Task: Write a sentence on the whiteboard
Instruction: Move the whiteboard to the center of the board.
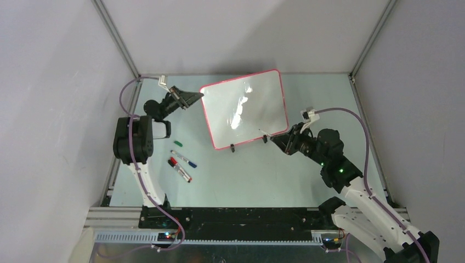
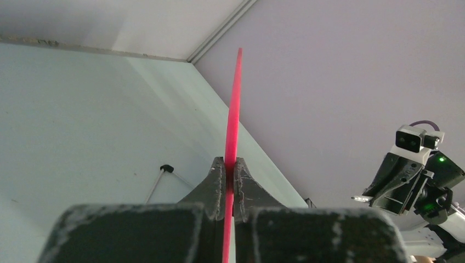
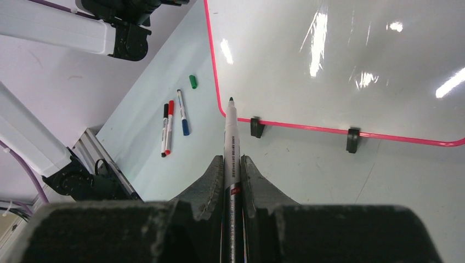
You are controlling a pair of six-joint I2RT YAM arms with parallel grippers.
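The whiteboard (image 1: 244,107) stands tilted on two black clip feet (image 1: 232,147) at the middle back of the table. Its glossy face shows only light reflections. My left gripper (image 1: 197,97) is shut on its left rim, seen edge-on as a pink line (image 2: 233,126) between the fingers (image 2: 216,183). My right gripper (image 1: 277,141) is shut on a silver marker (image 3: 230,137) with its cap off. The dark tip points at the lower part of the whiteboard (image 3: 340,66) near the bottom rim. I cannot tell whether the tip touches.
Loose on the table left of the board's front are a green cap (image 1: 179,143), a blue-capped marker (image 1: 183,159) and a red-capped marker (image 1: 180,169); a black-capped one (image 3: 164,129) lies beside the red. Grey walls enclose the back and sides.
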